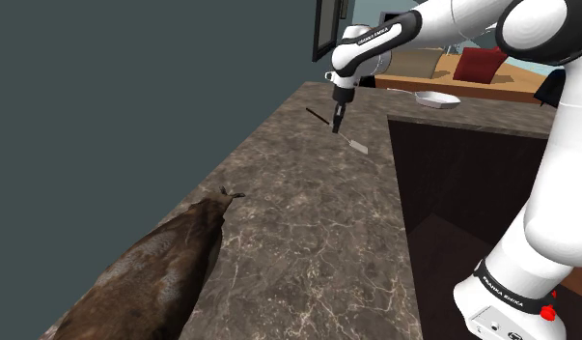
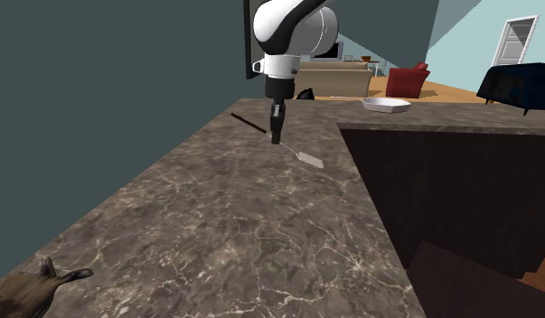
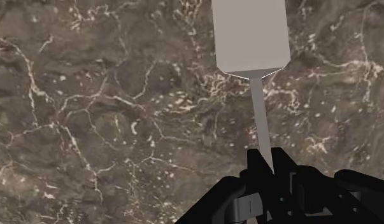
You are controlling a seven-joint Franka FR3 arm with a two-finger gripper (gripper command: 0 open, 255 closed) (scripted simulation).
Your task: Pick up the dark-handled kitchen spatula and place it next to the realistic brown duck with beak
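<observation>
The claw (image 1: pixel 338 124) is closed tight on the spatula (image 1: pixel 357 147). It grips the thin part in the middle of it. In the wrist view the two black fingers (image 3: pixel 253 167) press on the thin grey neck from both sides. The flat grey blade of the spatula (image 3: pixel 251 35) sticks out past the claw (image 3: pixel 265 167). Under it is the brown stone bench (image 3: pixel 88 95) with pale cracks.

In the shoulder view the claw points down from the white arm (image 1: pixel 395 29). It is over the far part of the bench (image 1: pixel 308 241). The dark handle sticks out on one side of the claw, toward the grey wall (image 1: pixel 134 97). The blade sticks out on the other side, toward the dark hollow (image 1: pixel 472 193) in the bench. The spatula is tilted, with the handle end higher and the blade end lower. I cannot tell if the blade touches the bench.

The brown duck (image 1: pixel 153 280) lies on the near part of the bench, close to the wall, at the shoulder view's lower left. It is well apart from the spatula.

In the second exterior view the claw (image 2: pixel 277 137) holds the spatula (image 2: pixel 310 160) over the bench (image 2: pixel 243 235). The duck (image 2: pixel 35 285) peeks in at that view's lower left corner. A white dish (image 2: pixel 386 105) sits on the far side of the bench, past the hollow.
</observation>
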